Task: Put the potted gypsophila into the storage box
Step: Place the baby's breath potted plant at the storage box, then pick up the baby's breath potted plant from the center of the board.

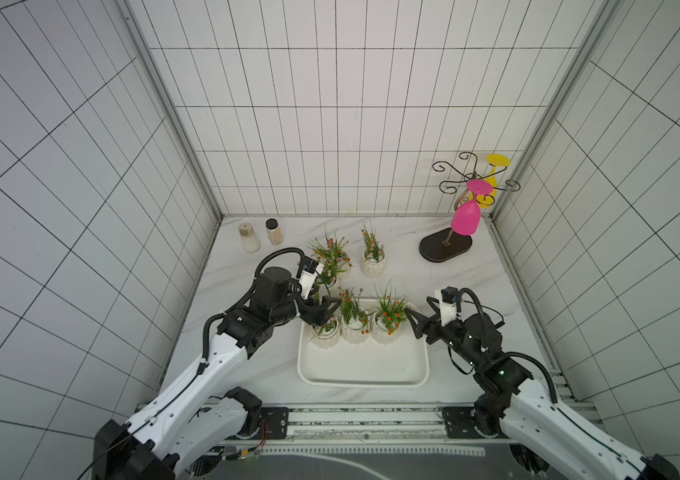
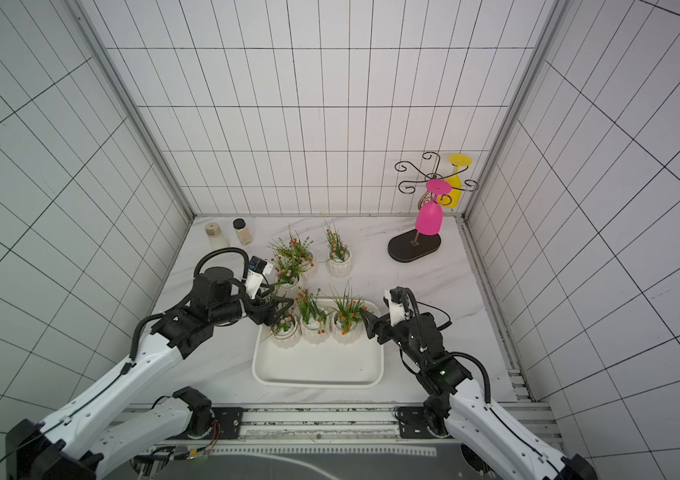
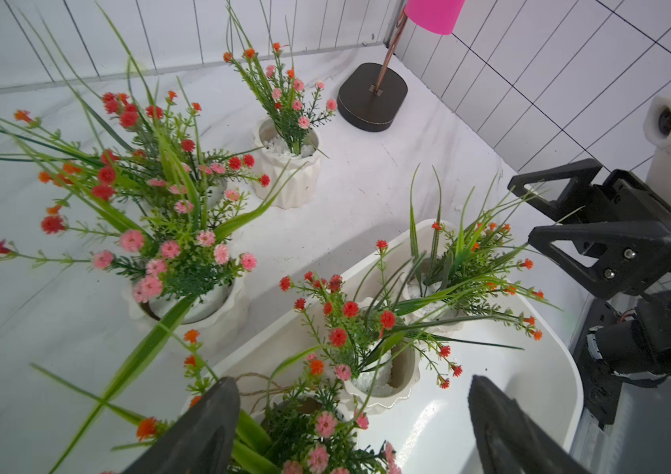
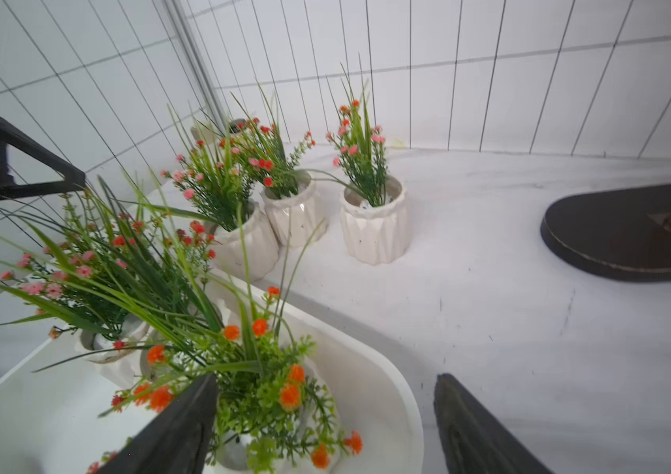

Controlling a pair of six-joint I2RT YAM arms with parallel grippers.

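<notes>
The storage box [image 1: 363, 365] sits on the table [image 1: 475, 299], near centre. Three potted gypsophila [image 1: 355, 330] stand in a row inside it against its far wall. Three further pots [image 1: 373, 266] stand behind the box. Two jars [image 1: 249, 239] stand far left, the rack base [image 1: 445, 249] far right.

Both top views look steeply down from high above the robot's base and cover the whole surface [image 1: 404, 282] at long range. The left wrist camera, close behind the left gripper [image 3: 352, 379], faces across the storage box [image 3: 551, 381] toward the rack base [image 3: 372, 98]. The right wrist camera, close behind the right gripper [image 4: 327, 376], faces the rear-left corner. Both wrist views share the storage box and the rack base.
</notes>
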